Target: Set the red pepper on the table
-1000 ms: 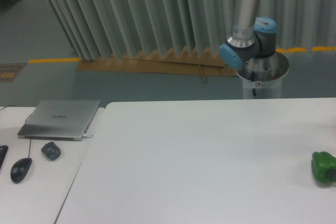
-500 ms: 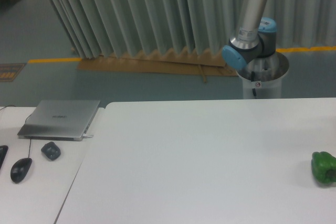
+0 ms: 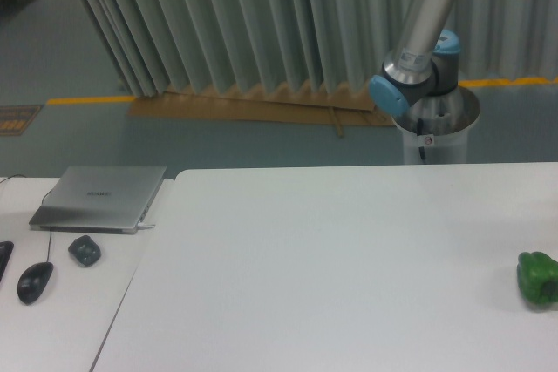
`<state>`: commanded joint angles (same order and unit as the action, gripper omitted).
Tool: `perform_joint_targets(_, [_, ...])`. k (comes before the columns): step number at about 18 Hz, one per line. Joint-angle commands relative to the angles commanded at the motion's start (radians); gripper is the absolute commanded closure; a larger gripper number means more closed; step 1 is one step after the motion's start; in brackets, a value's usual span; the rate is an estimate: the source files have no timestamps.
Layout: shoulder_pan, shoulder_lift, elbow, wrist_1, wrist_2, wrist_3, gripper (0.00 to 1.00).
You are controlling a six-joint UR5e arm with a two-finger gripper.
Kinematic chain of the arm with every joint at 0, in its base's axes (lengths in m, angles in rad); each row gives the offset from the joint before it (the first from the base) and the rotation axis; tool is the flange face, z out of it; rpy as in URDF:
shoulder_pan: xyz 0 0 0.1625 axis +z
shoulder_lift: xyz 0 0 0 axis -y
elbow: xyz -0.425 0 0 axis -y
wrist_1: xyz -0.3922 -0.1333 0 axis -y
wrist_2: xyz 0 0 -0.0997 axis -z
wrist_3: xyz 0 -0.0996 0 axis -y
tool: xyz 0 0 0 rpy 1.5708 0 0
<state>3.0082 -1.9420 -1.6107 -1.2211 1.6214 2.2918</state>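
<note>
Right, from my remote seat w/ the one fixed cam: the red pepper isn't anywhere in view, so I can't say where it sits. Same for the gripper, it's out of shot past the right edge, so fingers open or closed, I cannot tell, and I can't place things relative to them beyond saying everything visible lies below where the arm leaves the pic.

What I do see of the task: the table point(image 3: 331, 267), big white flat top, fills the lower centre and right of the shot. On it, near the right edge, a green pepper point(image 3: 538, 278), lobed, resting on the surface, partly cut by the frame edge.

Arm point(image 3: 425, 28): silver tube w/ blue joint caps, leaning up to the right and exiting at the top. Its lower joint sits over a round metal base point(image 3: 440, 132) behind the table's far edge.

To the left, a narrower white desk point(image 3: 61, 302) butts against the table, thin seam between them. On that desk: closed grey laptop point(image 3: 100, 198) at the back, a small dark lump point(image 3: 85, 251) just in front of it, a black mouse point(image 3: 35, 282) w/ cable nearer the front, and a sliver of keyboard point(image 3: 3, 260) at the left edge.

Behind all: pleated grey curtain point(image 3: 235, 19), brown cardboard strip point(image 3: 253, 108) along its foot, yellow floor line point(image 3: 87, 99).
</note>
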Motion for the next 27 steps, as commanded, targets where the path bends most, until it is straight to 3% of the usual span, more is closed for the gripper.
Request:
perform_joint_targets(6, [0.002, -0.011, 0.006, 0.006, 0.002, -0.003, 0.00])
perform_joint_targets(7, [0.003, -0.012, 0.006, 0.006, 0.003, -0.003, 0.05])
perform_joint_targets(8, [0.002, -0.012, 0.009, 0.006, 0.006, -0.005, 0.31])
perform_joint_targets(14, [-0.003, -0.012, 0.018, 0.002, 0.014, -0.015, 0.43])
perform_joint_targets(19, [-0.005, -0.006, 0.020, -0.008, 0.012, -0.024, 0.45])
perform_joint_targets(22, [-0.018, 0.017, 0.028, -0.057, 0.011, -0.031, 0.45])
perform_joint_targets(27, [-0.041, 0.054, 0.069, -0.188, 0.002, -0.078, 0.45])
